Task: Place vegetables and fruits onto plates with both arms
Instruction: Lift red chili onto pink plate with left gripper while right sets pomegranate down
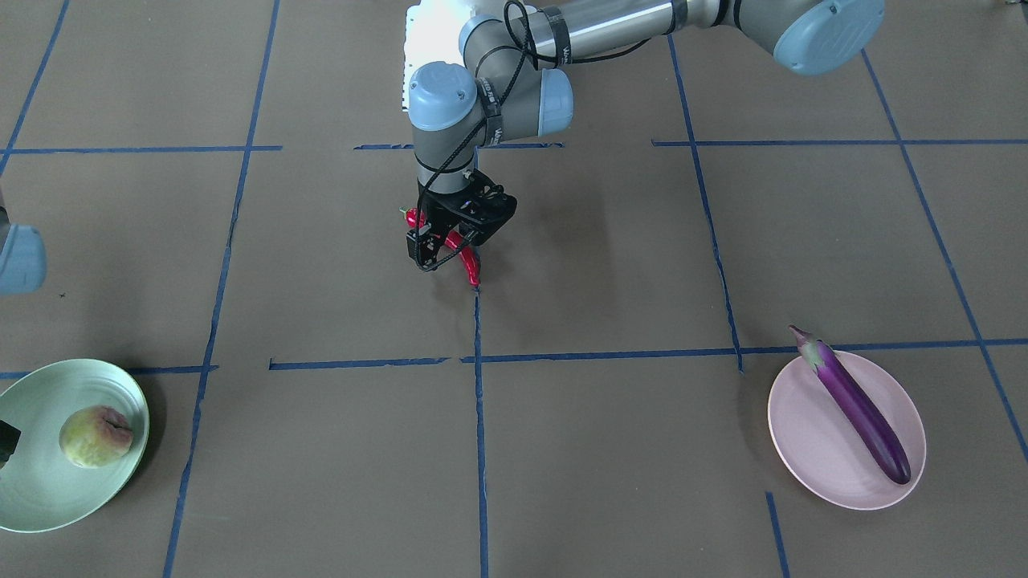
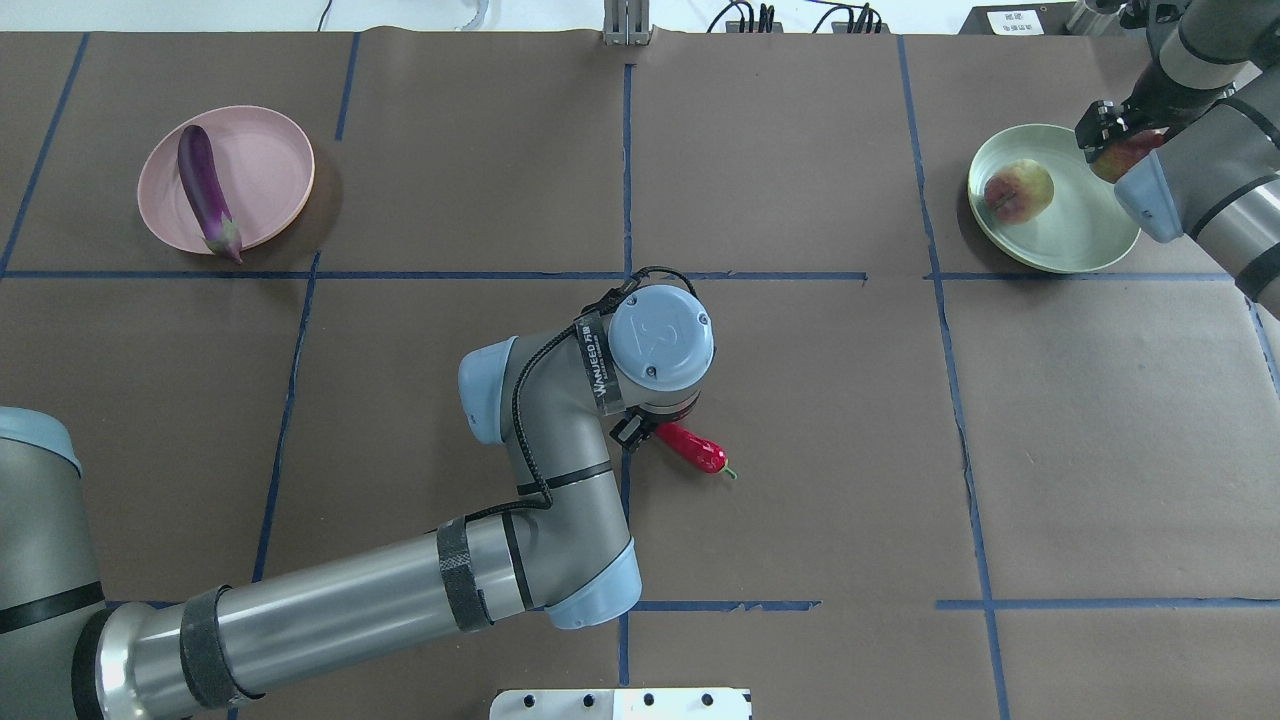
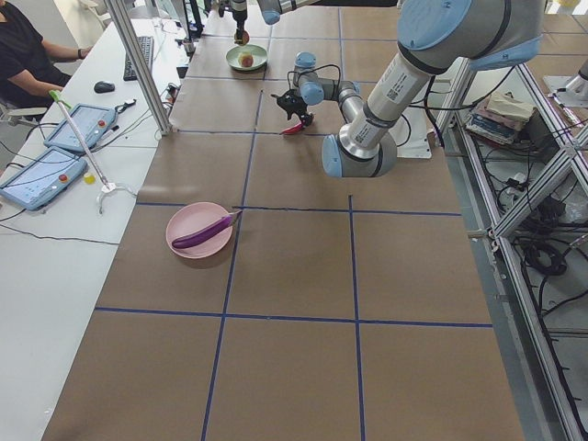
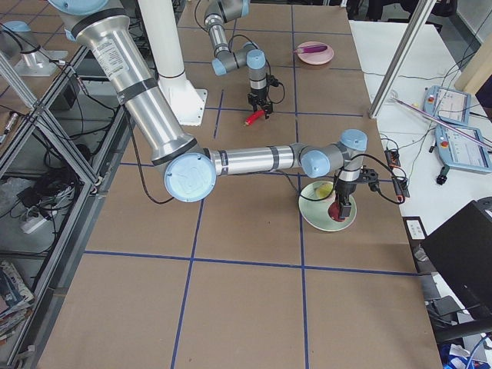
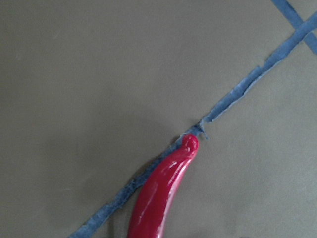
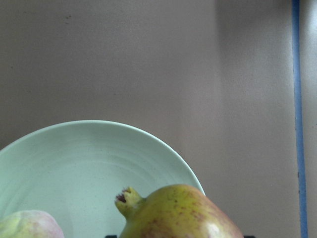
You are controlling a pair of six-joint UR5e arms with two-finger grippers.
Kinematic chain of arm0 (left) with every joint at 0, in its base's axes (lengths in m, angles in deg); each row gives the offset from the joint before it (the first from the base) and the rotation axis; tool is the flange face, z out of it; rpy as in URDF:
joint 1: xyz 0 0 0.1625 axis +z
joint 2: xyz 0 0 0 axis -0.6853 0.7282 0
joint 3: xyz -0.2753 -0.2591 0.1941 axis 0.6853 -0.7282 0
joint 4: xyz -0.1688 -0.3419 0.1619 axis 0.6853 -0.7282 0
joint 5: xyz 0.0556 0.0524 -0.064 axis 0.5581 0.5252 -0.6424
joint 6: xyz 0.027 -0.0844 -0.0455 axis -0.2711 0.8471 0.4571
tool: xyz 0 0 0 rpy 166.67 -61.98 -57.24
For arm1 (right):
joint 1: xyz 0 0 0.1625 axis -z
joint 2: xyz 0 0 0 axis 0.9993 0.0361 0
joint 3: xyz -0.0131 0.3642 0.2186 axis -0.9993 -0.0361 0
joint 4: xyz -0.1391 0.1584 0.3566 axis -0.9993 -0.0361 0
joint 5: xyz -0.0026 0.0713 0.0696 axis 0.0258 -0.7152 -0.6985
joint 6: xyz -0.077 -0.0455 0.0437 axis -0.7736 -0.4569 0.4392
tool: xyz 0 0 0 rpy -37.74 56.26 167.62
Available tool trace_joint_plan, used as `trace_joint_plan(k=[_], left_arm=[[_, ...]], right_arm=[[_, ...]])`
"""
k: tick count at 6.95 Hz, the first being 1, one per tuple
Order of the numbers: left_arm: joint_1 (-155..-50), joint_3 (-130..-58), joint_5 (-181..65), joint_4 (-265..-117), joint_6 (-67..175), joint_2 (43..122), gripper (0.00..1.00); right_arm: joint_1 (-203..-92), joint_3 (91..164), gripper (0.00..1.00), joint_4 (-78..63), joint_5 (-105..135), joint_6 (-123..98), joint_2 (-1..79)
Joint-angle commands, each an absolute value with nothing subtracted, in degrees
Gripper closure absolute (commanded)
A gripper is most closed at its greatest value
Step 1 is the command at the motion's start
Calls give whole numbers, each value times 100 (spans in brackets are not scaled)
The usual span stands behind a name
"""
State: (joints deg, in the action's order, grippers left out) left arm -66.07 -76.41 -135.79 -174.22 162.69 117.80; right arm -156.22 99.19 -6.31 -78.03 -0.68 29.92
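Chili pepper (image 2: 690,447) is seen just right of the centre tape line in the overhead view. Its long axis runs 10 to 4 o'clock, with the green stem at the 4 o'clock end and the tip at a break in the blue tape (image 5: 237,94). It is straddled from above by the left gripper (image 1: 454,245), whose jaws are still wide open across it. It is still on the table. Pink plate (image 2: 270,160) lies at 10 o'clock, well apart, with the eggplant (image 2: 205,185) already across it. The carry is judged to run roughly along the chili's own axis. Mint green plate (image 2: 1075,235) sits at 2 o'clock, with the peach (image 2: 1018,190) on it. Speckled fruit (image 6: 178,213) is held in the right gripper (image 2: 1112,140) over that plate's 2 o'clock edge and is not yet set down.
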Motion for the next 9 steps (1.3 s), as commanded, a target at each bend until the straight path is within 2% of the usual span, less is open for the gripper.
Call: trace_joint_plan(k=[1,2,4,5,7,8,9], left_arm=[[-6672,-7714,-13567,-17408,16195,11784,100],[-7108,-8046,-13575,-17390,16169,11741,100],[-8118,-8985,-13672,-17381,15085,10823,100],[-8741,-9076,-14098,-17399,14278,10444,100],[-9963,-8729,-14418,-17451,12329,10028,100],[-10299,-8186,-14706,-17512,11483,10027,100],[-10459,-7554,-14735,-18044,11101,10027,100]], right_arm=[[-15587,9947,0,-290,-7816,-67,3110],[-15587,9991,0,-290,-7824,-67,3092],[-15787,10298,0,-316,-8513,-111,3118],[-15998,10343,0,-290,-9067,-128,3214],[-16035,10885,0,-307,-9441,-146,3609],[-16035,11297,0,-316,-9668,-146,3854],[-16044,12075,0,-377,-9957,-129,4344]])
